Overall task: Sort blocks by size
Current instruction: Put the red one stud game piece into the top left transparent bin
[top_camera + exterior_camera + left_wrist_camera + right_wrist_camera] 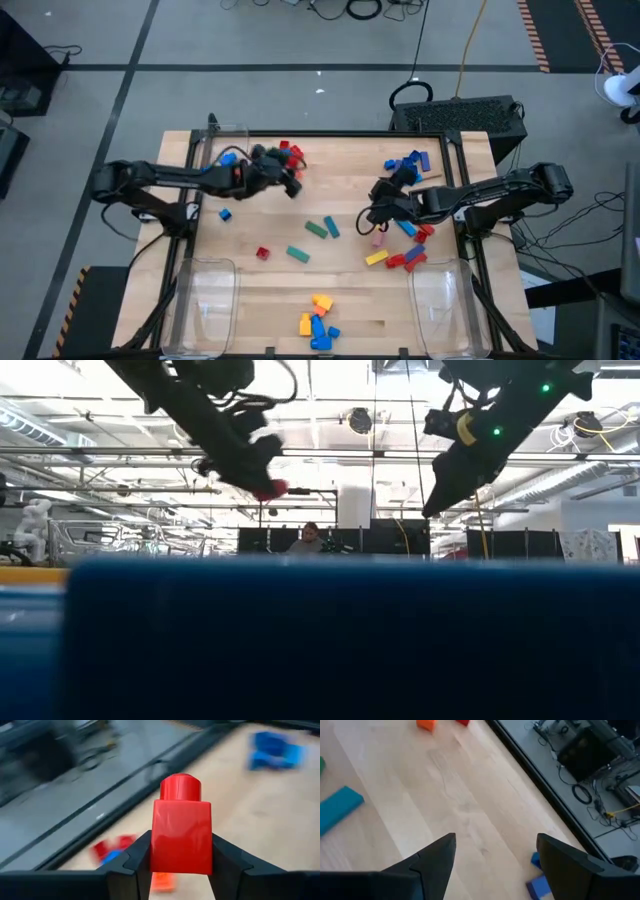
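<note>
I am carrying 1 small red plastic single-stud brick (181, 832) upright in the left gripper (180, 865), above the red-and-blue pile (289, 152); right gripper (495, 857) partly open, holding nothing.

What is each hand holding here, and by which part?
The left hand grips a small red block by its two opposite side faces, stud pointing away from the wrist. The right hand is open and holds nothing.

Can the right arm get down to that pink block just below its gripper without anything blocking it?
Probably yes. The right gripper is open and empty, just beside the pink block, which lies alone on bare wood. The nearest neighbours, a yellow brick and a blue brick, sit clear of it.
</note>
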`<state>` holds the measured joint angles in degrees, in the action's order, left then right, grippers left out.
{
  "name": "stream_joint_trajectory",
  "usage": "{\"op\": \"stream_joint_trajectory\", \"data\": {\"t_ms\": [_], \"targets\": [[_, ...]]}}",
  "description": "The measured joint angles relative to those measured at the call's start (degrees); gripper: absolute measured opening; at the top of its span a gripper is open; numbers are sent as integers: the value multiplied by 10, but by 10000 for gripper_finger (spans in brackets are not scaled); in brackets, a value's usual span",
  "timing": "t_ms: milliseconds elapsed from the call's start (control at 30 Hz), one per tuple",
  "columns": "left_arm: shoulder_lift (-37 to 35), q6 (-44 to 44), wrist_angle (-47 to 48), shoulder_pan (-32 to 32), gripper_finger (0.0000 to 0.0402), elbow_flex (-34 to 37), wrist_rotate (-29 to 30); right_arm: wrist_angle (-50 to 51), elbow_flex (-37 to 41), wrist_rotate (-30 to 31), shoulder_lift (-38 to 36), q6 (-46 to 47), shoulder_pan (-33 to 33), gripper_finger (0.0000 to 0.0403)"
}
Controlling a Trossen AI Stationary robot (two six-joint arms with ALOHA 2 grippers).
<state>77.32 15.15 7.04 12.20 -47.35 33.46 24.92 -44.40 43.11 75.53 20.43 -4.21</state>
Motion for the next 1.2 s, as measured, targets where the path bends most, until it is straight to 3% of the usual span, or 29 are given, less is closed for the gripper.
{"op": "stream_joint_trajectory", "data": {"t_ms": [133,333,600,900,1033,1200], "targets": [[-31,74,115,47,151,0,26,14,6,3,0,0,4,258],[-40,144,239,125,152,1,21,14,22,3,0,8,9,258],[-40,161,253,202,153,20,-18,16,29,-1,0,15,9,258],[-40,162,254,236,154,27,-18,17,29,-15,0,15,9,258],[-40,143,254,235,182,27,-19,28,29,-15,0,15,9,258],[-40,145,257,234,252,27,-18,55,29,-15,0,26,9,258]]}}
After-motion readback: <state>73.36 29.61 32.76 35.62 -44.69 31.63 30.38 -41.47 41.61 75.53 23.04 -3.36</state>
